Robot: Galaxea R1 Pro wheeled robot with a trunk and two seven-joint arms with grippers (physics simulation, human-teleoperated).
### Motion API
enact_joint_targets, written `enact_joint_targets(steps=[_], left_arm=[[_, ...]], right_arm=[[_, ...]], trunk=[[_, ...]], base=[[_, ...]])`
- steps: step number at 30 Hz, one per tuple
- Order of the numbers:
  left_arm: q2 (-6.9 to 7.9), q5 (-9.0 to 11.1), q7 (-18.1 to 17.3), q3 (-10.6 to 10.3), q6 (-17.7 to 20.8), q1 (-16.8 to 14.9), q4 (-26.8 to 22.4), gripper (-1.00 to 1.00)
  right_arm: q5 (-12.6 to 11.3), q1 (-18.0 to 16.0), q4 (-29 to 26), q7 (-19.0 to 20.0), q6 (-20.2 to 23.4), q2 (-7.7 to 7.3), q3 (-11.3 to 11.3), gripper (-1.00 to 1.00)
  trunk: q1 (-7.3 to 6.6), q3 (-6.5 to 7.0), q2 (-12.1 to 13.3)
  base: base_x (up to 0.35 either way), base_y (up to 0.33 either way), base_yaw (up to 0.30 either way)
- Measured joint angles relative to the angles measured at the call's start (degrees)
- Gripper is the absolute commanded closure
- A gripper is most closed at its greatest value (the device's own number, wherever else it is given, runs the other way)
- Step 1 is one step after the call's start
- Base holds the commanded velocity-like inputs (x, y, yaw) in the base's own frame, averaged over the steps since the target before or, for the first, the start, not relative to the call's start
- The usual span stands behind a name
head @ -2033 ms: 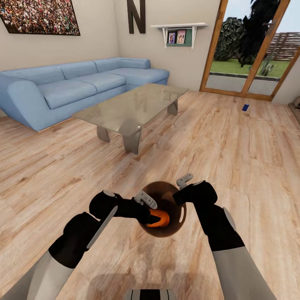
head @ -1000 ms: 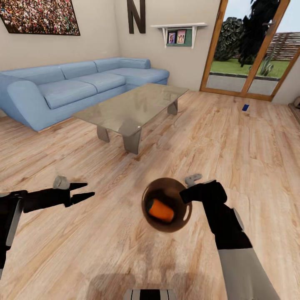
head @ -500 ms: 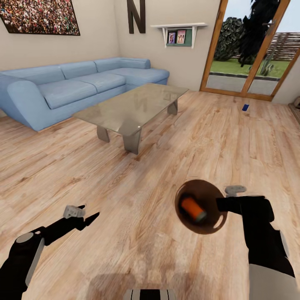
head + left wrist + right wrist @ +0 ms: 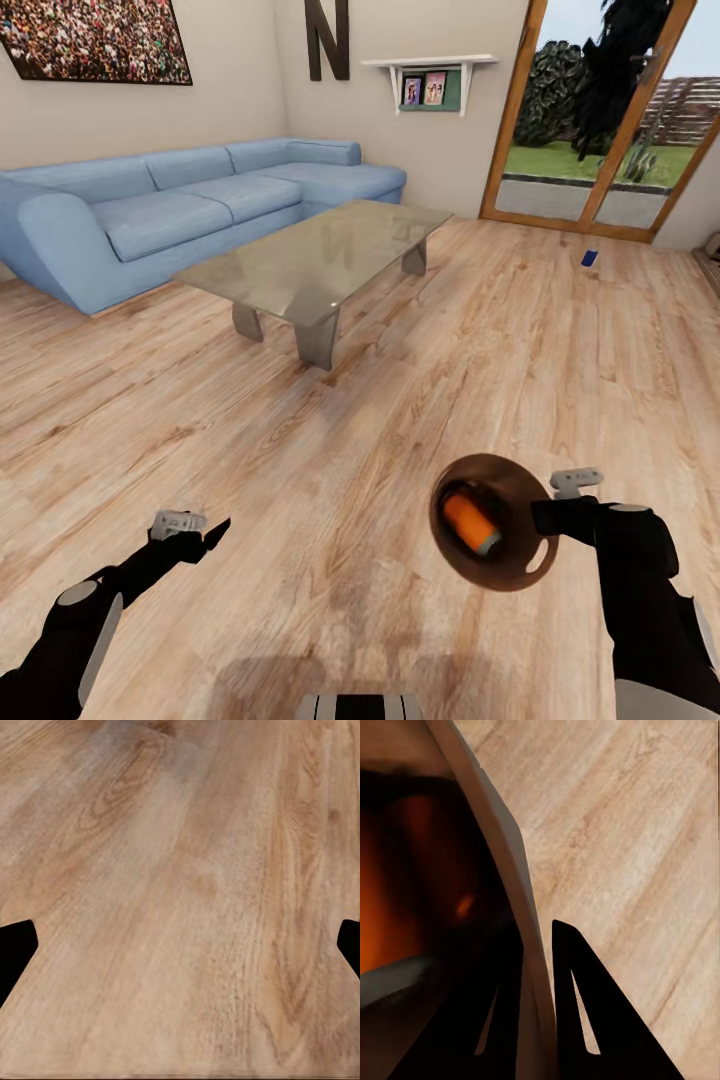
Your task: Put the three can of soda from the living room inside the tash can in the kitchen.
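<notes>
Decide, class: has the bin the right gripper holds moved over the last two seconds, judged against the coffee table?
Yes. The bin, pinched by the right gripper, went rightward and slightly nearer the robot, away from the coffee table.

A glossy brown inner surface is shown by the tash can (image 4: 520,575), with soft highlights along its curved wall; its thin rim (image 4: 514,870) is seen as smooth, matt brown. Inside the tash can, an orange can of soda (image 4: 470,523) with a smooth, satin metal look and a greyish end is seen. Beneath the tash can, the floor (image 4: 400,380) is rendered as light wood planks with pronounced grain and a low sheen. Beyond it, a low table (image 4: 320,255) with a reflective, glass-like top and a sofa (image 4: 190,205) in matt blue cloth are shown.
</notes>
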Motion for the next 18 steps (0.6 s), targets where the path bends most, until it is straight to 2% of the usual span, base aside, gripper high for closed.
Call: enact_joint_targets(steps=[2, 4, 7, 14, 18], left_arm=[[-0.07, -0.11, 0.24, -0.03, -0.11, 0.01, 0.45, -1.00], [-0.16, 0.02, 1.78, -0.06, -0.25, 0.03, 1.47, -1.00], [-0.46, 0.04, 4.85, -0.14, -0.87, 0.03, 2.24, -1.00], [-1.24, -0.18, 7.13, -0.15, -2.24, -0.03, 5.08, -1.00], [-1.32, -0.21, 8.18, -0.16, -3.46, -0.04, 6.40, -1.00]], right_arm=[[-0.61, 0.00, -0.28, -0.03, -0.06, 0.08, -0.62, 1.00], [-2.89, 0.06, -0.50, -0.21, -0.32, 0.10, -2.08, 1.00], [-6.30, 0.16, -0.67, -0.38, -0.45, 0.07, -2.94, 1.00], [-7.05, 0.20, -0.77, -0.61, -1.19, 0.81, -3.04, 1.00], [-6.65, 0.20, -0.80, -0.69, -1.47, 1.01, -3.18, 1.00]], trunk=[[0.00, 0.00, 0.00], [0.00, 0.00, 0.00], [0.00, 0.00, 0.00], [0.00, 0.00, 0.00], [0.00, 0.00, 0.00]], base=[[0.000, 0.000, 0.000], [0.000, 0.000, 0.000], [0.000, 0.000, 0.000], [0.000, 0.000, 0.000], [0.000, 0.000, 0.000]])
